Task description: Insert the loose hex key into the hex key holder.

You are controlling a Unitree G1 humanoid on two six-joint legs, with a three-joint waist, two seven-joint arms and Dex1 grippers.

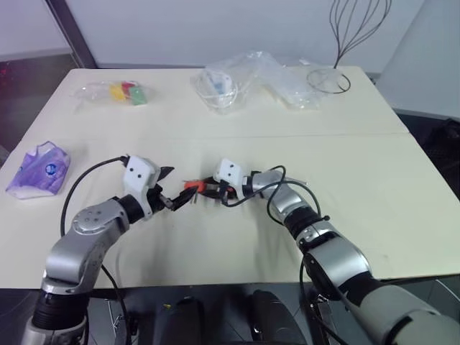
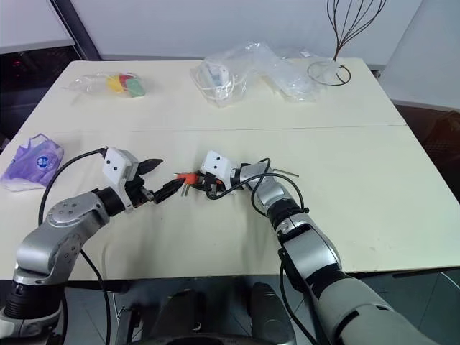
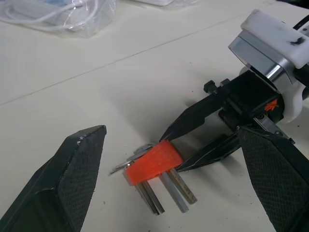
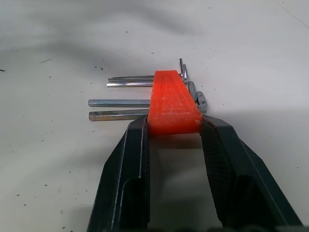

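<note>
Hex key holder (image 4: pixel 173 104) lies on the table (image 1: pixel 359 165) at its centre, between the two grippers, four grey keys protruding from one side. Right gripper (image 4: pixel 175 126) has its fingers pressed against both flanks of the block's wide end, clamped on it. Left gripper (image 3: pixel 169 166) hovers just beside the holder with fingers wide apart, holding nothing. Loose hex key (image 2: pixel 285 172) appears to lie just beyond the right forearm, apart from both grippers. Risk noted: the grip sits only on the wide end, so the block may squeeze out or pivot when lifted, misaligning its slot.
</note>
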